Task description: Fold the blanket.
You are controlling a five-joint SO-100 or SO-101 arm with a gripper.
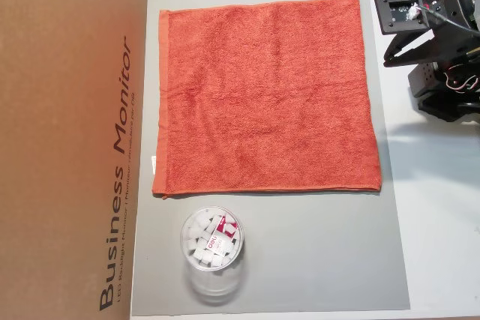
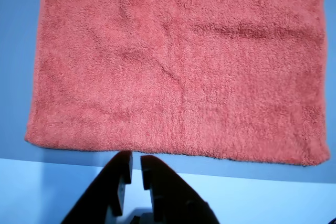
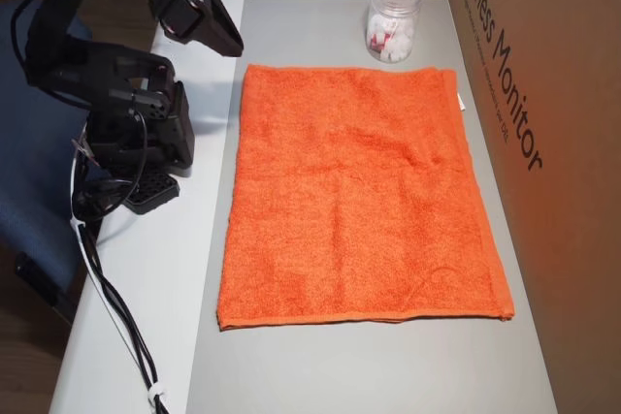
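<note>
The blanket (image 1: 266, 95) is an orange-red terry towel lying flat and folded in half on a grey mat (image 1: 315, 252). It also shows in the wrist view (image 2: 178, 61) and in the other overhead view (image 3: 359, 201). Its small white tag (image 1: 153, 162) sits at one edge, on the side by the cardboard box. My gripper (image 2: 133, 158) hovers just off the towel's near edge in the wrist view. Its jaws are almost together, with only a thin slit between them, and hold nothing. In an overhead view the gripper (image 3: 228, 44) is raised beside the towel's corner.
A clear plastic cup (image 1: 212, 249) with white and red pieces stands on the mat just off one towel edge. A large cardboard box (image 1: 67, 140) lies along the tag side. The arm's base (image 3: 136, 133) and cables (image 3: 116, 307) are on the white table.
</note>
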